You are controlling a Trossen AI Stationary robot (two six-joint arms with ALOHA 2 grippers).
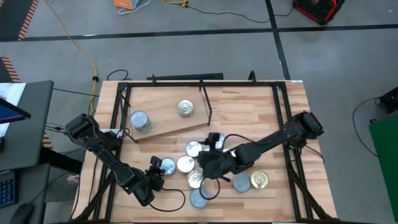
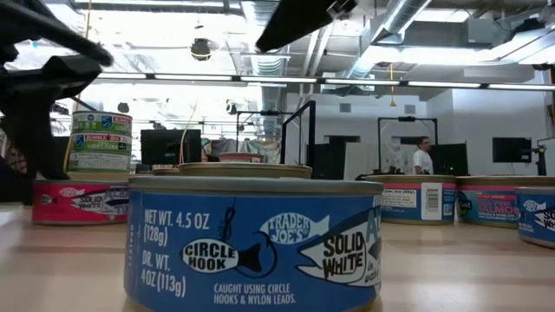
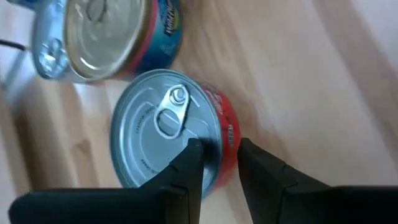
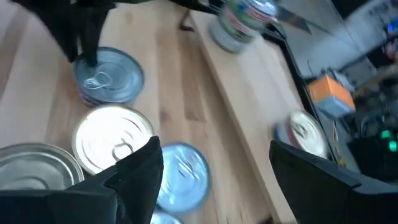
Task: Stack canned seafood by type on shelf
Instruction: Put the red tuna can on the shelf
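Your left tool (image 3: 219,163) pinches a red-sided silver-lidded tin's (image 3: 165,134) rim, right tool (image 4: 214,171) spread; one stack and a single tin sit on the plywood shelf (image 1: 165,109), most tins remain.

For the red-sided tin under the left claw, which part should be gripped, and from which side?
Grip the red-sided tin across its rim, coming from above. It lies flat with the pull-tab lid up, and another tin sits close beside it, so a side approach looks crowded. The left claw already straddles the rim.
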